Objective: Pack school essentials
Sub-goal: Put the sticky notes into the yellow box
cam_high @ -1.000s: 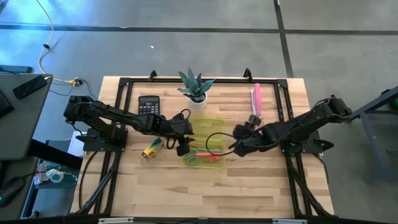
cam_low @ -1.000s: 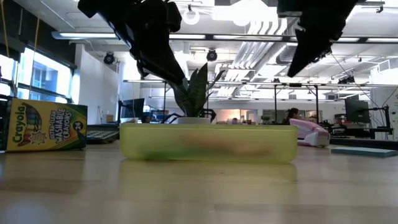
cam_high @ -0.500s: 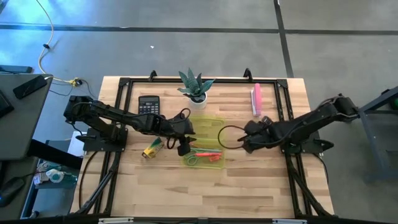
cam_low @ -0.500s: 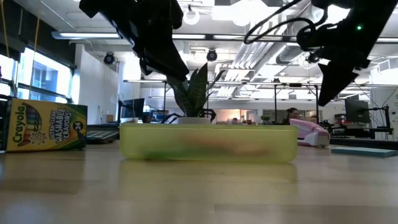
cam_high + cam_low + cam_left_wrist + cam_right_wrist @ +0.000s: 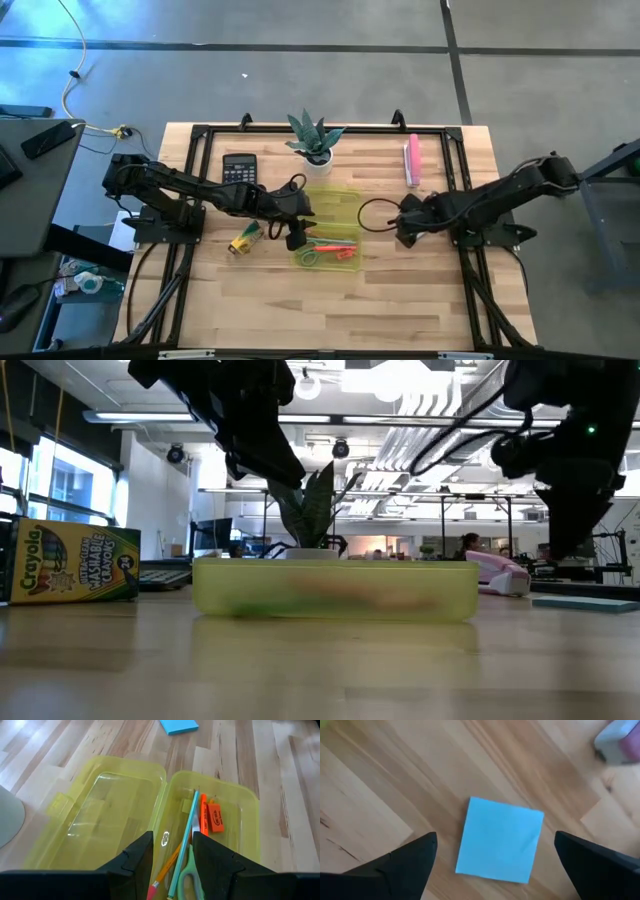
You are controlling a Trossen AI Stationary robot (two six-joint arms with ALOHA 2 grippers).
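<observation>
The yellow case (image 5: 331, 226) lies open, its lid (image 5: 100, 820) flat beside its base (image 5: 235, 835). In the base lie green-handled scissors (image 5: 187, 880), a green pen (image 5: 187, 835), an orange pen (image 5: 202, 817), a pencil (image 5: 167, 867) and a small red piece (image 5: 215, 817). My left gripper (image 5: 172, 865) hovers open and empty over the case's left end (image 5: 293, 235). My right gripper (image 5: 495, 845) hangs wide open above the light-blue notepad (image 5: 500, 840), which lies flat on the table right of the case (image 5: 585, 602). The crayon box (image 5: 245, 240) lies left of the case (image 5: 75, 565).
A black calculator (image 5: 239, 168) and a potted plant (image 5: 315, 140) stand toward the far edge. The long pink bar (image 5: 412, 160) lies far right of the case. Bare wood (image 5: 330, 300) stretches along the near side. Black frame rails (image 5: 470, 290) run along both table sides.
My right gripper has moved from above the case's right end toward the table's right edge and down, ending over the notepad. My left gripper and the things in the case have stayed in place.
</observation>
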